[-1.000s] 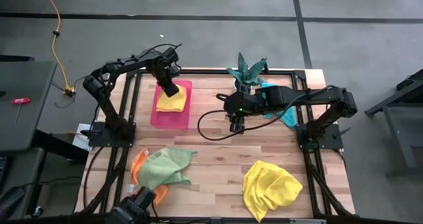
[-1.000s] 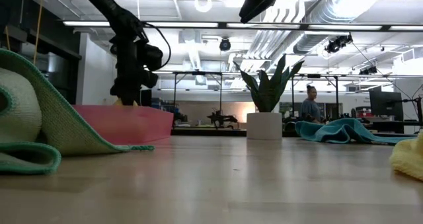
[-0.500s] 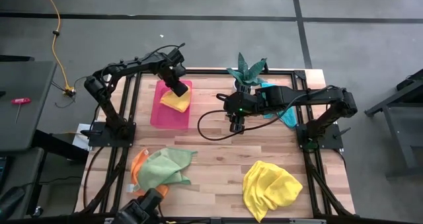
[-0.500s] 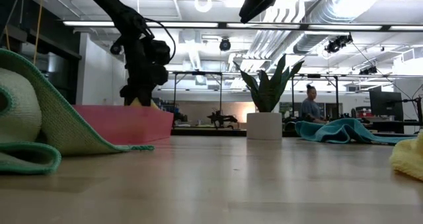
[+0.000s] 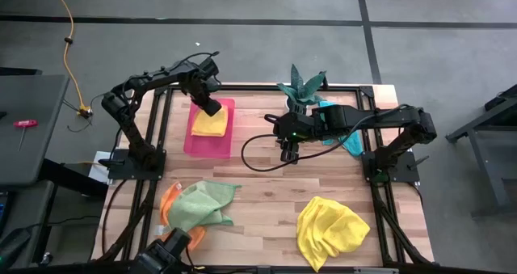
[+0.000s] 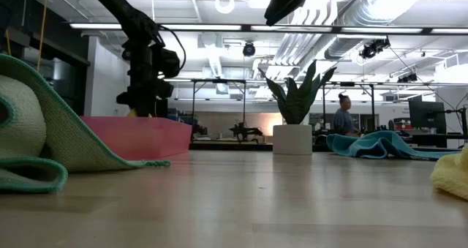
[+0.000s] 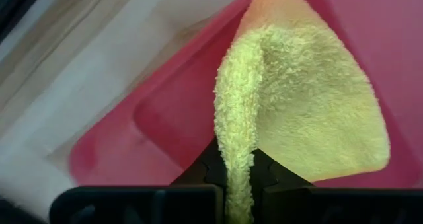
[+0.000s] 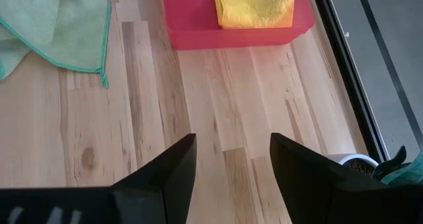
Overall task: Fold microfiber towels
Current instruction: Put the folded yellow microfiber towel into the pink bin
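Observation:
A folded yellow towel (image 5: 210,125) lies in the pink tray (image 5: 194,145) at the table's far left. My left gripper (image 5: 209,107) is over the towel's far edge and shut on it; it also shows in the low view (image 6: 145,94). My right gripper (image 5: 288,153) hovers open and empty over the middle of the table, its fingers wide apart in the right wrist view (image 8: 232,171). A light green towel (image 5: 202,205) lies on an orange one (image 5: 167,203) at the near left. A second yellow towel (image 5: 329,225) lies crumpled at the near right. A teal towel (image 5: 346,135) lies at the far right. My left gripper pinches a raised fold at the yellow towel's far edge (image 7: 236,128) between its two fingers. The fingers come from above, pointing nearly straight down. The fold stands up as a ridge into the fingers, and the rest of the towel (image 7: 317,112) lies flat on the tray floor (image 7: 165,112).
A potted plant (image 5: 302,88) stands at the far edge, beside the teal towel. Bare wood (image 5: 266,193) lies between the tray and the near towels. In the low view a person (image 6: 342,119) is far off in the room behind.
My left gripper swung toward the table's right edge and then back left, still shut on the yellow towel. The towel's held far part shifted right and turned in the tray, then came back to lie about where it was.

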Controlling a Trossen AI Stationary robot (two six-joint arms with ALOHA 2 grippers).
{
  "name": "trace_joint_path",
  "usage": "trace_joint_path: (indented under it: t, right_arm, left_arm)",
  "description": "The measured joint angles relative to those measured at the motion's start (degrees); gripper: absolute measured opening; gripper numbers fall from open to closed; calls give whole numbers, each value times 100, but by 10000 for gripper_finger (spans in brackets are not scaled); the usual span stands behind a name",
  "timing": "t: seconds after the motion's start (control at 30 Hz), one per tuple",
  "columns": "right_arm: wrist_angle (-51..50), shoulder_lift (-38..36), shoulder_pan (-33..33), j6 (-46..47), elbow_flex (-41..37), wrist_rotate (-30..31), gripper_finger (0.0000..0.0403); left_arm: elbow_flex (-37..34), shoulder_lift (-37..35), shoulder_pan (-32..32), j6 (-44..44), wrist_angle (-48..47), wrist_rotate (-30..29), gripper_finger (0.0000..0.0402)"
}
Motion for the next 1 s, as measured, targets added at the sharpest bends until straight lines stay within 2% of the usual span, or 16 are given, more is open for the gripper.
trace_joint_path:
  t: [0.13, 0.27, 0.53, 0.7, 0.77, 0.9, 1.0]
  right_arm:
    - [28, 0, 0, -12, 0, 2, 185]
    - [119, 0, 0, -15, 0, 2, 185]
    - [166, 0, 0, -17, 0, 2, 185]
    - [166, 0, -2, -104, 0, 15, 185]
    - [165, 0, -2, -118, 0, 20, 185]
    - [164, 0, 0, -109, 0, 20, 185]
    - [162, 0, 0, -108, 0, 20, 185]
  left_arm:
    - [0, 0, -5, 143, 3, -51, 10]
    - [0, 0, -15, 280, 5, -69, 35]
    - [25, -141, -7, 686, -65, -605, 133]
    - [502, -315, 35, 848, -283, -553, 185]
    - [718, -396, 35, 849, -361, -320, 199]
    - [828, -669, -111, 809, -362, 550, 199]
    - [624, -886, -484, 980, -288, 679, 158]
